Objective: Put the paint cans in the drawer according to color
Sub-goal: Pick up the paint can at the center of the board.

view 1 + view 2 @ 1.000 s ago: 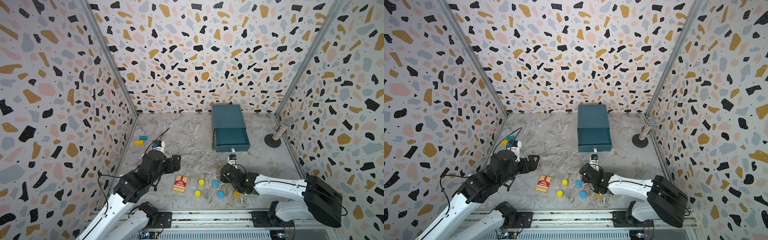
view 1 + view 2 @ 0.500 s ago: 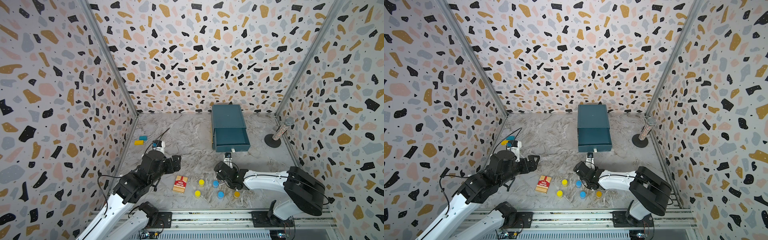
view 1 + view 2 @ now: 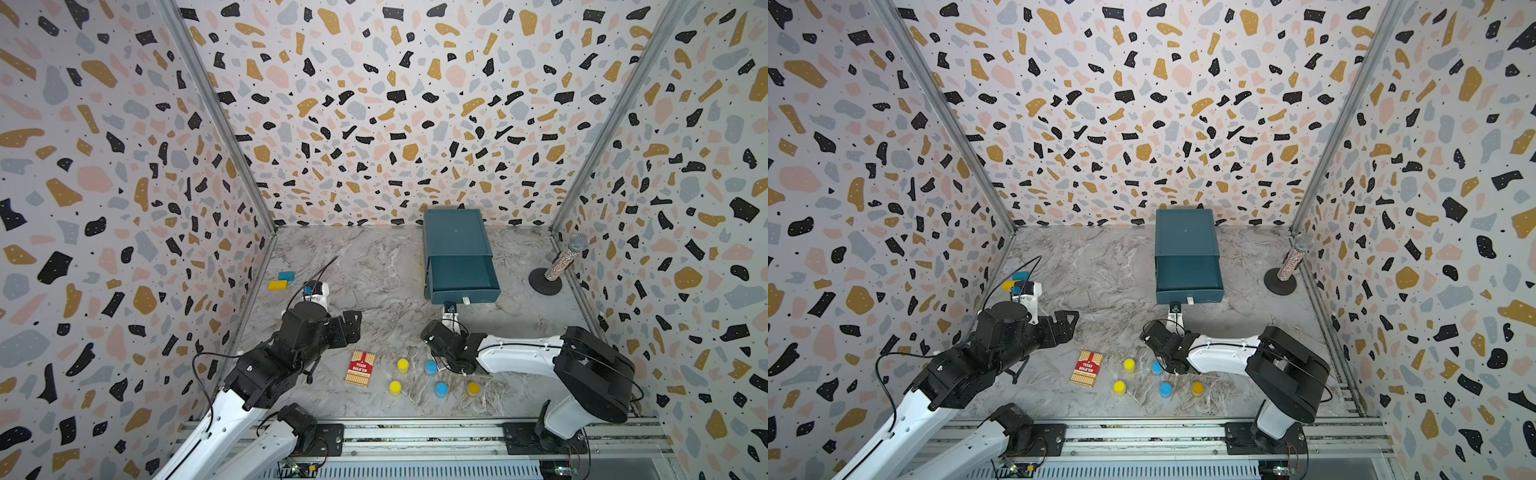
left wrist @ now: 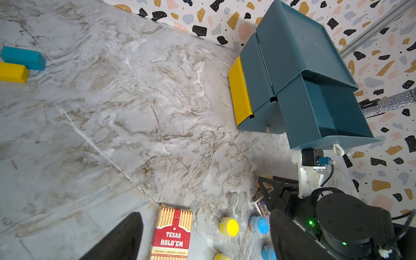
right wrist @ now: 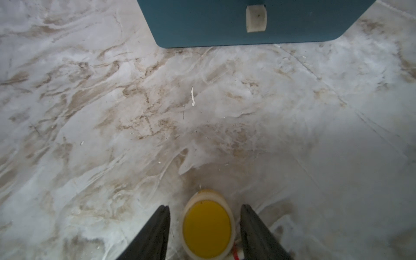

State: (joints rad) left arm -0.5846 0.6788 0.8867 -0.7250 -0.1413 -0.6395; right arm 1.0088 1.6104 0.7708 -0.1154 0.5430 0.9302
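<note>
The right end effector (image 5: 205, 207) straddles a tiny round orange-topped paint pot (image 5: 207, 227) standing on the marbled grey worktop (image 3: 374, 270). Its jaws are parted, with a gap on either side, and grip nothing. A yellow-topped pair (image 3: 402, 365), a light-blue-topped pair (image 3: 431, 367) and a second orange-topped pot (image 3: 473, 388) stand near the front edge. The dark teal drawer chest (image 3: 455, 232) sits at the back edge, its top drawer pulled out. The left end effector (image 3: 354, 326) hangs open and empty.
</note>
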